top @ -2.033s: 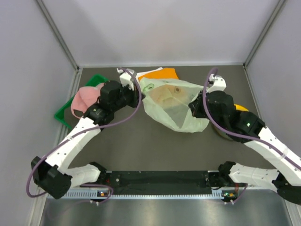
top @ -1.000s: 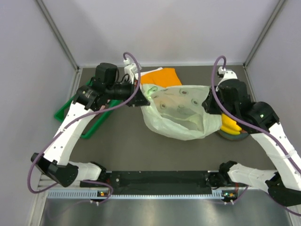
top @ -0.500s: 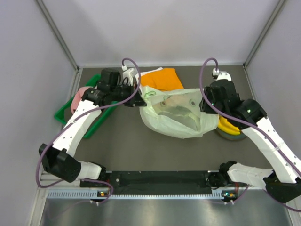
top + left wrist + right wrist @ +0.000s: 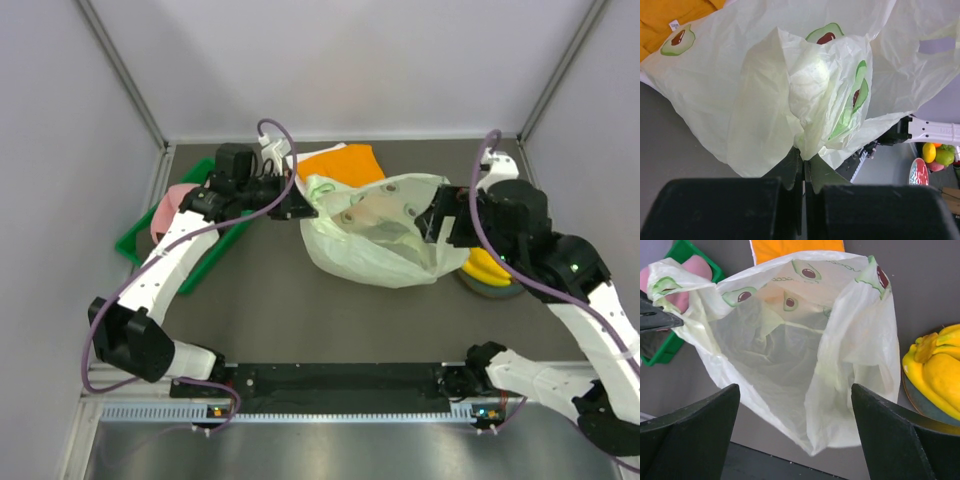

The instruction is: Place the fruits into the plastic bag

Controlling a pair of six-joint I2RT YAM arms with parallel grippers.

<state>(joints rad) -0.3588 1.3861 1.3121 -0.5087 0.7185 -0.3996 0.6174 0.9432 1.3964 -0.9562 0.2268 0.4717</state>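
While the left end effector (image 4: 804, 175) is clamped tight on a bunched-up fold of the bag (image 4: 375, 245), the right end effector (image 4: 795, 386) has its fingers spread wide apart with nothing pinched between them. So the bag is only being held from its left corner, and its mouth gapes toward the right wrist camera; you can see straight down into it and no fruit shows in there.

The bag sits mid-surface (image 4: 330, 320) between the two arms, and its lower part looks to rest on the surface. The bananas (image 4: 935, 375) are on the plate (image 4: 920, 402) just beside the bag's right side. From the top view the right arm hangs over them, so only a bit of yellow and some plate rim peek out.

Other stuff around: an orange cloth (image 4: 345, 165) lies flat at the back, and the bag's rear edge overlaps its near edge. A green tray (image 4: 135, 245) is off at the far left with something pink (image 4: 170, 210) in it, both partly hidden under the left arm. Can't tell what the pink thing actually is.

As for what's in the way, the bag's right wall hangs between its open middle and the bananas, right in front of the right end effector.
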